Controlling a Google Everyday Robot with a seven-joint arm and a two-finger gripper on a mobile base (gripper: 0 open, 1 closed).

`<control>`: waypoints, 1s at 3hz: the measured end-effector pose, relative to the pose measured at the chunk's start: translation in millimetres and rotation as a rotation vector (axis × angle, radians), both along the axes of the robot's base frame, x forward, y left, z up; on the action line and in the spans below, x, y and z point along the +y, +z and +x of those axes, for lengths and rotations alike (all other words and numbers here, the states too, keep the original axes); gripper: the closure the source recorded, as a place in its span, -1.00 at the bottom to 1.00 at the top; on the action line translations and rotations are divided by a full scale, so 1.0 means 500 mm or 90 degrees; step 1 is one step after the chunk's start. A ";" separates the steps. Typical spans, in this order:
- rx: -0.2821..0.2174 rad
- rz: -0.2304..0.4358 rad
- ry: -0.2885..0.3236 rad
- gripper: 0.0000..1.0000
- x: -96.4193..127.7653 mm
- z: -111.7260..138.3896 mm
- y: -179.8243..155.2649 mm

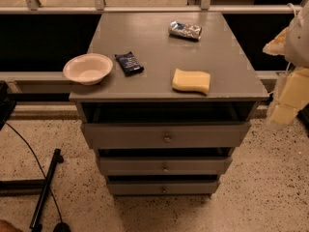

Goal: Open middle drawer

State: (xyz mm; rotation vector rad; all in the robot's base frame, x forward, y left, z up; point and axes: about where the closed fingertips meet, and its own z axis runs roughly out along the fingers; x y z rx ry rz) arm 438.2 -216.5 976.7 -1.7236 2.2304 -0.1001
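**Gripper** (287, 100): mine, at the far right edge of the view, above the cabinet top, well apart from every knob. Open or closed: open. I see nothing held in it.

**Middle drawer** (164, 166): second of three grey fronts in the cabinet (145, 37), between the top drawer (125, 135) and the bottom drawer (145, 187). It looks shut or nearly so. Its knob (165, 168) is small, round and centred.

**Facing and axis:** the front faces the camera. The long axis runs left to right, level and parallel to the cabinet's front edge. I judge that it pulls straight out toward the camera.

**On top:** a bowl (88, 68), a dark packet (129, 63), a foil packet (185, 30) and a sponge (191, 80).

**Risks, as I judge them:**
- Wrong knob. All three sit in one vertical line, close together, so a small height error lands me on the top or bottom drawer.
- Collision. The top drawer's front stands out above the middle one, so coming down from above could strike it.
- Slip. The knob is small and round, and a shallow or off-centre grip could pop off under pull.
- Jamming. A pull angled sideways from my right-hand start could bind the drawer.
- Cabinet dragged or rocked. The bowl near the left front corner could slide off.
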 end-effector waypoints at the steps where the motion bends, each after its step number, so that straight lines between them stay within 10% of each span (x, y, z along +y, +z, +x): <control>1: 0.000 0.000 0.000 -1.00 0.000 0.000 0.000; 3: -0.035 0.065 0.015 -1.00 0.022 -0.046 -0.123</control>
